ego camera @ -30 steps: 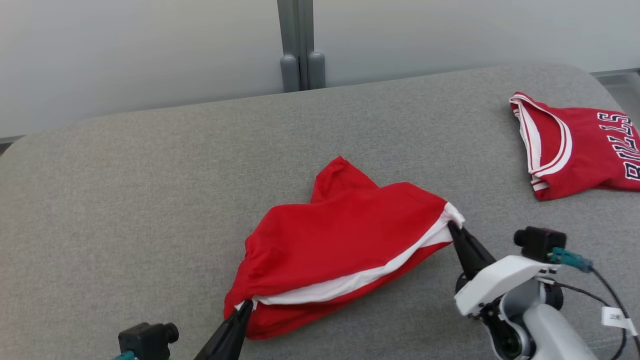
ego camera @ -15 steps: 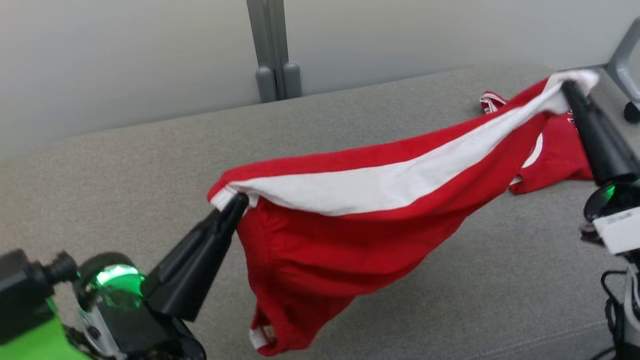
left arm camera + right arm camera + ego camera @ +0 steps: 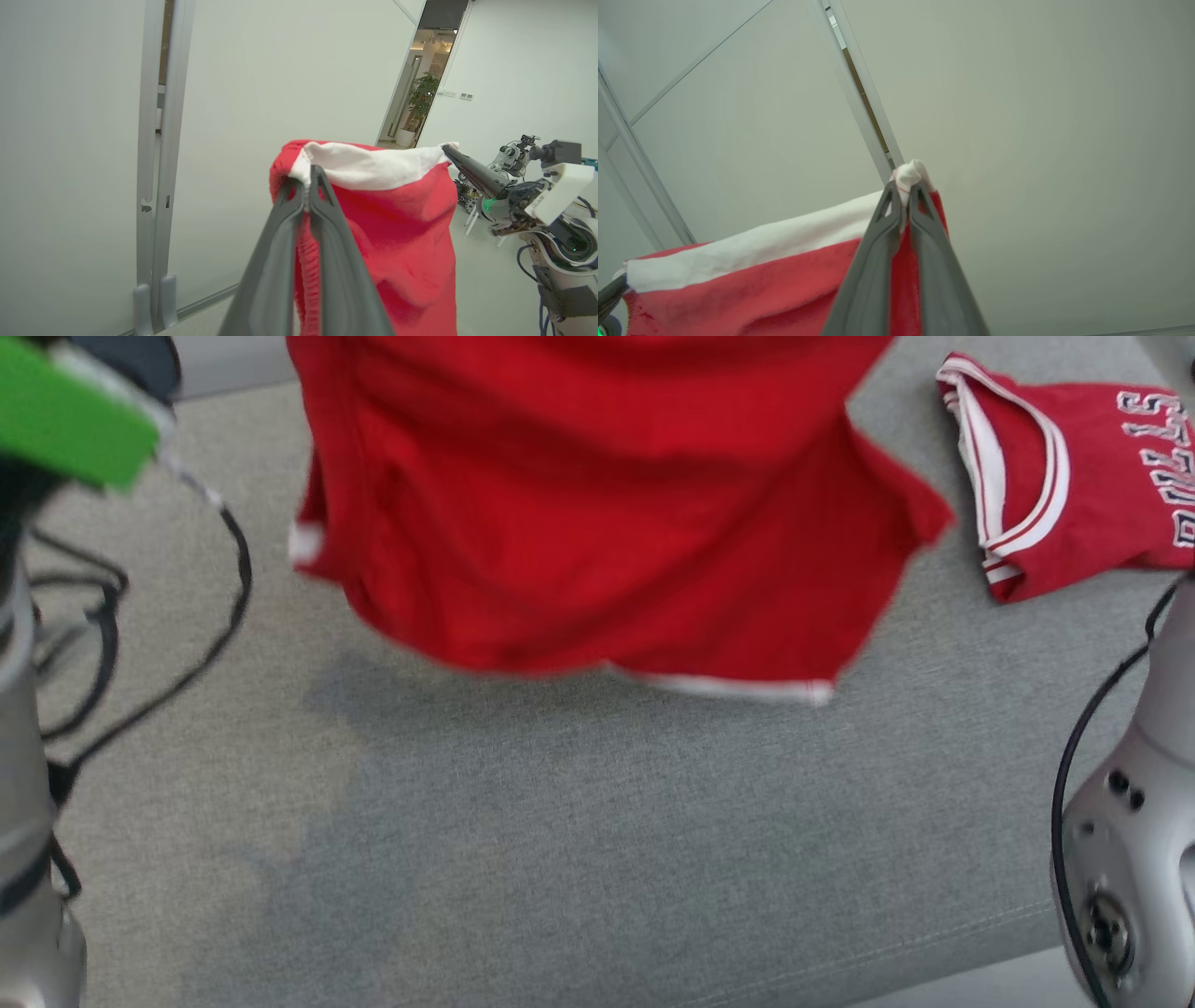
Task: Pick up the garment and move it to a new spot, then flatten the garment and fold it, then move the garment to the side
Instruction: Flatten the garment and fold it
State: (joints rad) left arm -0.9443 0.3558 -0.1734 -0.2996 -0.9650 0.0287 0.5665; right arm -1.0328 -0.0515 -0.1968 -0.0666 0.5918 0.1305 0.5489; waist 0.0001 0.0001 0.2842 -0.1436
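The red garment [image 3: 597, 523] with a white waistband hangs in the air above the grey table [image 3: 579, 840], its lower hem free. My left gripper [image 3: 307, 179] is shut on one corner of the white band [image 3: 369, 165]. My right gripper [image 3: 903, 191] is shut on the other corner, and it also shows in the left wrist view as the right gripper [image 3: 451, 150]. The band [image 3: 752, 252] is stretched taut between the two. In the head view both fingertips are above the frame's top edge.
A second red jersey [image 3: 1074, 476] with white trim and lettering lies flat at the table's far right. My left arm and its cables [image 3: 112, 616] stand at the left edge, my right arm [image 3: 1130, 859] at the lower right. A wall with a grey post [image 3: 154, 186] is behind.
Both grippers have lifted the garment off the table, from a low stretch to high in the air, and it now hangs full length. The head camera has tilted down toward the table.
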